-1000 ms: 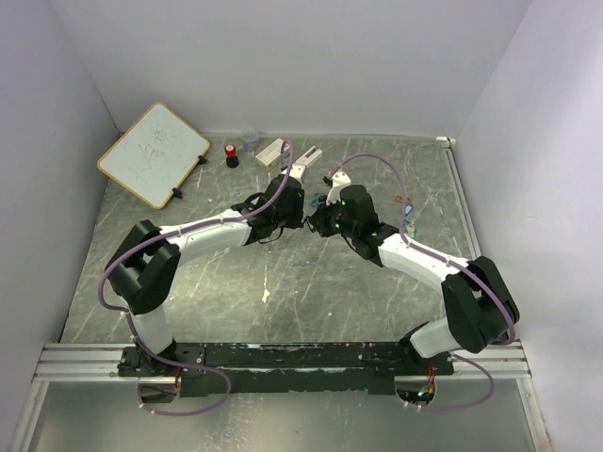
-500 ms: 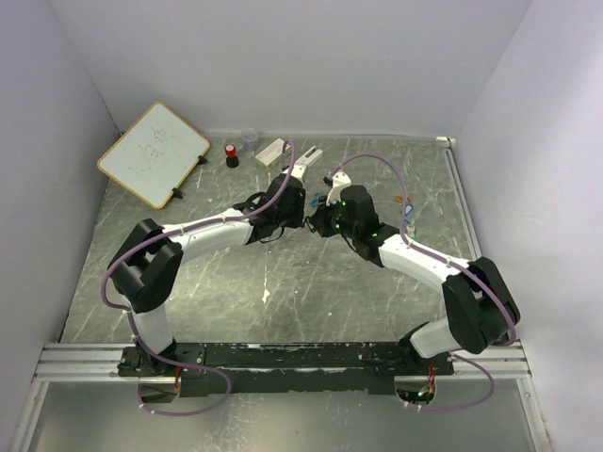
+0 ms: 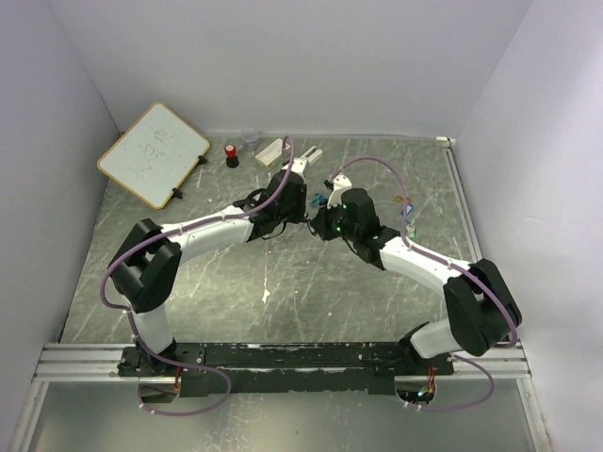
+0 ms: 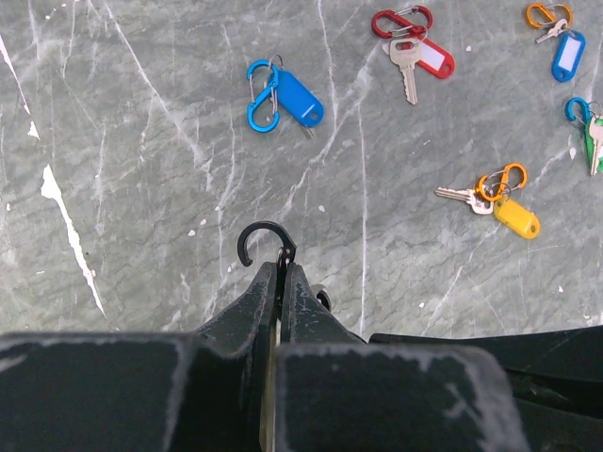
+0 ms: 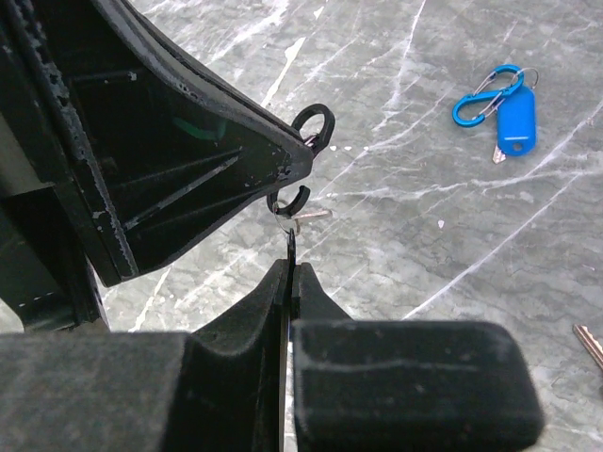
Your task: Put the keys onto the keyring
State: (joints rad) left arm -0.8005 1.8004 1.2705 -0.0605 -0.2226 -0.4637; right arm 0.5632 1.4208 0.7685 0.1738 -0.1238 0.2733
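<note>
Just ahead of its tips, the left claw point(image 4: 280, 275) pinches the black keyring point(image 4: 265, 243); the right claw point(image 5: 290, 270) is clamped on a key's tag point(image 5: 294, 201) just beside it (thin grips both). Slight misalignment could twist either loose onto the surface point(image 4: 141, 141), among the other keys point(image 4: 287, 94) farther ahead.

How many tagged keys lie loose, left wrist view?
5: blue tag on blue clip upper left, red tag top centre, blue tag on orange clip top right, green tag at right edge, yellow tag mid-right. More possibly hidden.
</note>
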